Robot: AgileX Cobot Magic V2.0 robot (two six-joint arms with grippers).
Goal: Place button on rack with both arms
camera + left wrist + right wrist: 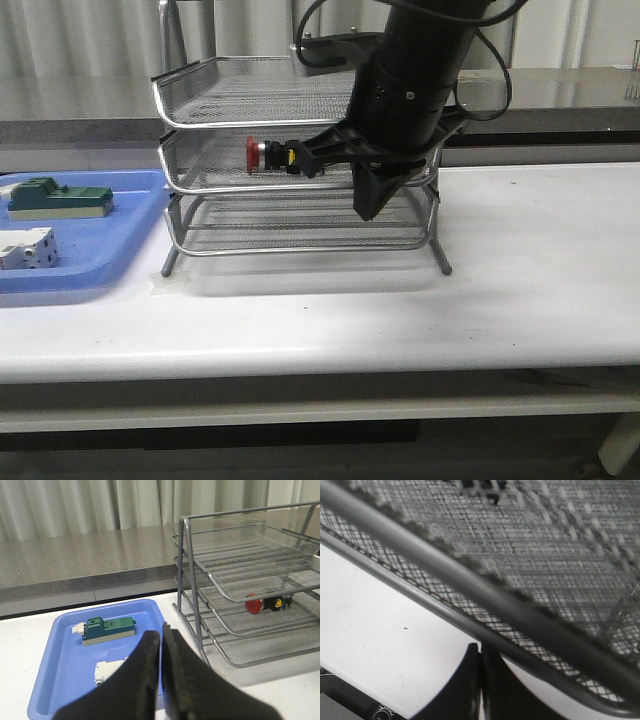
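One button (262, 154), rack's (200, 75) middle tier

A red-headed button (268, 154) lies on its side in the middle tier of the wire rack (200, 100) on a white bench (520, 270), the right arm (410, 90) just beside it.

The rack (300, 150) is silver wire mesh, holding a button (268, 154) with red head, black body and yellow rear. A green block (58, 196) and white block (25, 248) lie on the blue tray (120, 262).

White table (540, 260) carries the rack (200, 95) and blue tray (120, 262) (side by side)
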